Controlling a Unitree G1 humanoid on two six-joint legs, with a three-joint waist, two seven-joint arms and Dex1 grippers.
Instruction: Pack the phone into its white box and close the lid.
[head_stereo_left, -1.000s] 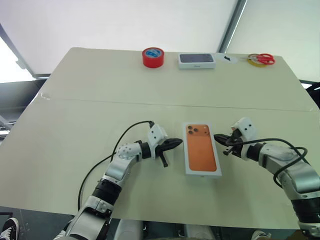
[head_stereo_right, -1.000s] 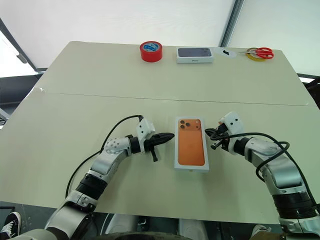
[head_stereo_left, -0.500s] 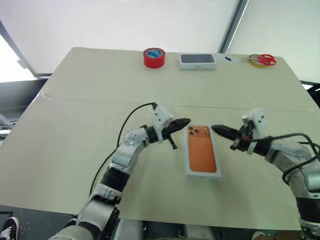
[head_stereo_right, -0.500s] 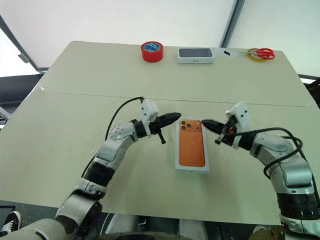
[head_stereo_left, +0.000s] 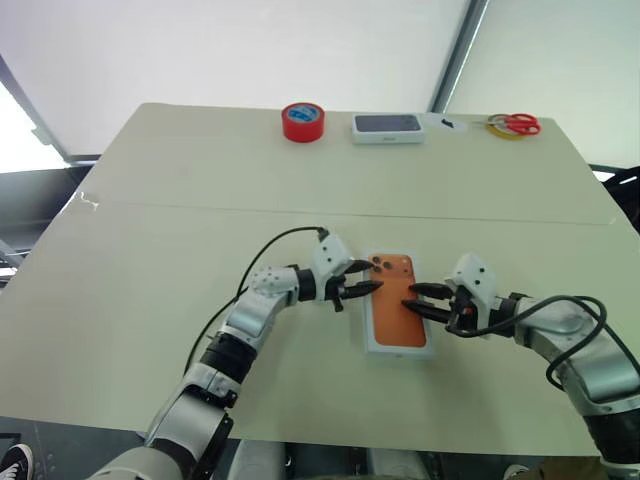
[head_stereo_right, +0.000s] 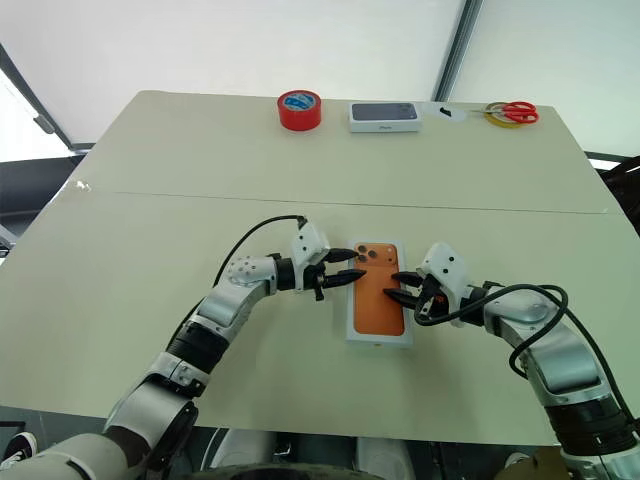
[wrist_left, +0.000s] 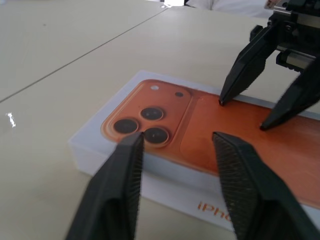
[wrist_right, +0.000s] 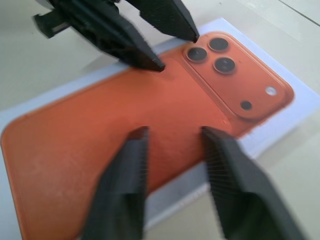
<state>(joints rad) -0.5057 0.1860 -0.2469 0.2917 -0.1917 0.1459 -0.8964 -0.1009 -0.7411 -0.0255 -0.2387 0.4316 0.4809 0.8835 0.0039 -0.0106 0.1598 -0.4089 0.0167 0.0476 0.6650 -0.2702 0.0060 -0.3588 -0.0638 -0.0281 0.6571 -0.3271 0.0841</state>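
Orange phone (head_stereo_left: 400, 303) in white box (head_stereo_left: 399, 346) | between left hand (head_stereo_left: 366, 288), right hand (head_stereo_left: 418, 301) | both open, fingertips over it

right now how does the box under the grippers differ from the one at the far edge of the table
The near box shows an orange phone picture on top; the far box has a dark top. The near one lies lengthwise away from the robot, between both open grippers; the far one lies crosswise, untouched beside the red tape. Both are flat, white-sided.

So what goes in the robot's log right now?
left gripper: open, at box's camera end | right gripper: open, over middle | white box: closed, on table
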